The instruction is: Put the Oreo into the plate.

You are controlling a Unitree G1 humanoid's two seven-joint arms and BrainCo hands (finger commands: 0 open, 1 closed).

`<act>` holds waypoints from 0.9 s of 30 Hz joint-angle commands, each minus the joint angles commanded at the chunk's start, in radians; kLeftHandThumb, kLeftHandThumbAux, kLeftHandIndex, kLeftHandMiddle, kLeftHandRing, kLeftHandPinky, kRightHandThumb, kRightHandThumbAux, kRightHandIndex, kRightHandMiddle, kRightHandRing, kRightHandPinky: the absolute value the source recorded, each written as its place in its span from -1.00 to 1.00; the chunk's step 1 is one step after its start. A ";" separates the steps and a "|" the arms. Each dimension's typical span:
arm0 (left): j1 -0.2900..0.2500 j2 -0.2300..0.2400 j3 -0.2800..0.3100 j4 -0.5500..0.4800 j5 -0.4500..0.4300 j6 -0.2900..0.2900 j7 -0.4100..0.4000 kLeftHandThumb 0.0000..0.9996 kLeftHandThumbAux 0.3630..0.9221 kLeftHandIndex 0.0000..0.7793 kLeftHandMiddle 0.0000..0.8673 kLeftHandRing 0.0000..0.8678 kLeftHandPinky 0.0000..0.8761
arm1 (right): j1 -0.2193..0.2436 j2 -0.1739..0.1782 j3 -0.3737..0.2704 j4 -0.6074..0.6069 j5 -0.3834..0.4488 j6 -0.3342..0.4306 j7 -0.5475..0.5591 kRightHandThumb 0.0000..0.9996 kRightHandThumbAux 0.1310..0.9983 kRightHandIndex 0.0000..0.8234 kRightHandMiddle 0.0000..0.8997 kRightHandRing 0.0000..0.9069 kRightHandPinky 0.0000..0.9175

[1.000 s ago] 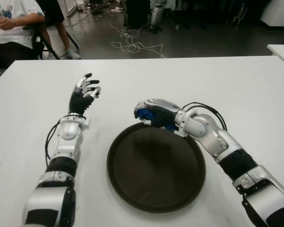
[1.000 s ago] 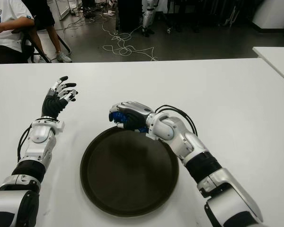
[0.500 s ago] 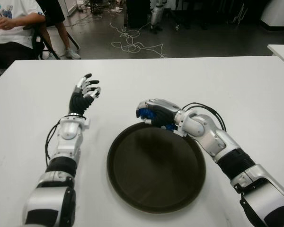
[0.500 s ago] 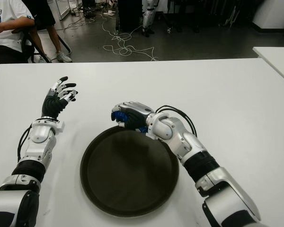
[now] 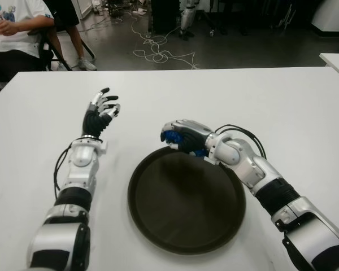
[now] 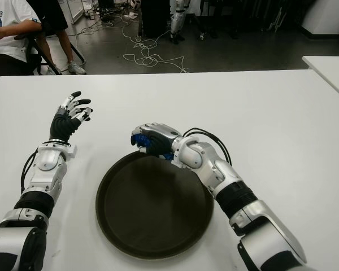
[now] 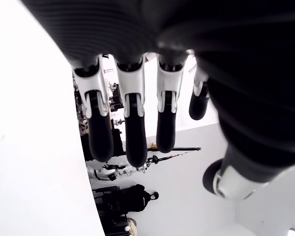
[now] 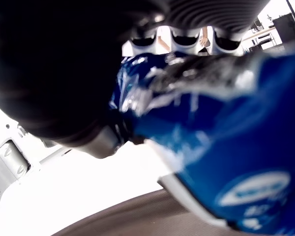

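Note:
My right hand (image 5: 178, 135) is curled around a blue Oreo packet (image 5: 171, 137), whose glossy blue wrapper (image 8: 221, 147) fills the right wrist view. The hand hovers over the far rim of the round dark plate (image 5: 186, 237), which lies on the white table (image 5: 271, 96) in front of me. Nothing lies in the plate. My left hand (image 5: 101, 108) shows to the left of the plate, fingers (image 7: 130, 123) spread and holding nothing.
A seated person (image 5: 14, 28) is at the table's far left corner. Cables (image 5: 158, 53) trail over the floor beyond the far edge. Another white table (image 5: 336, 61) shows at the right.
My right hand with the Oreo packet has shifted only slightly near the plate's far rim, and its forearm has drawn a little closer in. The left hand has not moved.

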 joint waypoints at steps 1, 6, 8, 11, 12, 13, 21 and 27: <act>0.000 0.000 0.000 0.001 -0.001 0.000 -0.002 -0.11 0.16 -0.65 -0.37 -0.26 -0.10 | -0.003 -0.004 0.008 0.001 -0.010 -0.004 0.003 0.38 0.40 0.01 0.30 0.38 0.32; -0.002 -0.001 0.003 0.004 -0.006 0.000 -0.010 -0.08 0.11 -0.65 -0.37 -0.24 -0.07 | -0.011 -0.012 0.027 0.008 -0.030 -0.014 0.012 0.38 0.40 0.01 0.31 0.40 0.38; -0.003 -0.002 0.005 0.004 -0.008 0.000 -0.012 -0.06 0.11 -0.65 -0.37 -0.24 -0.07 | -0.012 -0.011 0.028 0.011 -0.031 -0.015 0.018 0.38 0.40 0.01 0.34 0.44 0.42; -0.005 -0.003 0.007 0.005 -0.012 0.000 -0.014 -0.04 0.12 -0.64 -0.37 -0.24 -0.08 | -0.017 -0.016 0.029 0.020 -0.020 -0.030 0.041 0.38 0.40 0.01 0.39 0.48 0.44; -0.005 -0.003 0.007 0.005 -0.012 -0.001 -0.014 -0.03 0.13 -0.64 -0.37 -0.25 -0.08 | -0.020 -0.017 0.029 0.023 -0.016 -0.037 0.049 0.38 0.40 0.01 0.40 0.49 0.44; -0.005 -0.003 0.007 0.005 -0.012 -0.001 -0.013 -0.03 0.13 -0.64 -0.37 -0.25 -0.08 | -0.022 -0.018 0.029 0.026 -0.014 -0.042 0.054 0.38 0.40 0.01 0.40 0.49 0.44; -0.006 -0.003 0.009 0.009 -0.012 0.005 -0.009 -0.10 0.12 -0.65 -0.38 -0.26 -0.10 | -0.036 -0.027 0.028 0.047 -0.014 -0.082 0.074 0.38 0.40 0.01 0.40 0.46 0.41; -0.006 0.001 0.006 0.008 -0.005 0.007 -0.003 -0.08 0.19 -0.65 -0.38 -0.26 -0.14 | -0.029 -0.020 0.011 0.055 0.009 -0.103 0.059 0.38 0.40 0.01 0.20 0.25 0.19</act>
